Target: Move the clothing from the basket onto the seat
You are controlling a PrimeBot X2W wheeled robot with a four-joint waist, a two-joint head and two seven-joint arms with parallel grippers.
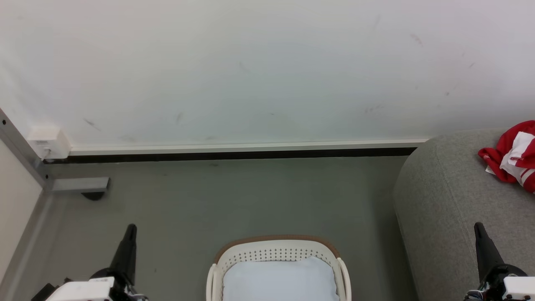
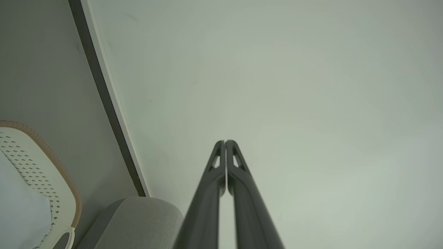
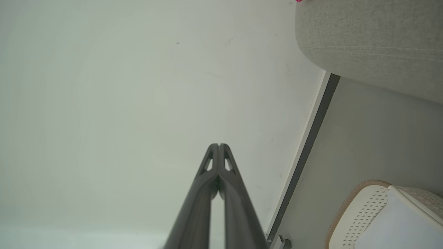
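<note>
**A:** Head view first. Where is the clothing?

**B:** The clothing (image 1: 512, 156) lies crumpled on the seat (image 1: 443, 200), at the right edge. The basket (image 1: 278, 251) stands on the floor (image 1: 234, 196) at bottom centre, left of the seat, with a pale cloth (image 1: 280, 280) in it.

**A:** And the grippers?

**B:** The left gripper (image 1: 131, 229) points up at lower left, seen against the floor. The right gripper (image 1: 478, 228) points up at lower right, seen against the seat. Each reads as one dark spike.

**A:** Left wrist view?

**B:** The left gripper (image 2: 225, 141) has its fingers pressed together tip to tip, empty, aimed at the wall (image 2: 311, 86). The basket and cloth sit at lower left, with a corner of the seat beside them.

**A:** Right wrist view?

**B:** Much the same. The right gripper (image 3: 218, 145) is clenched, tips touching, grasping nothing, and faces the wall. The seat is at upper right and the basket with the cloth at lower right, with floor between them.
</note>
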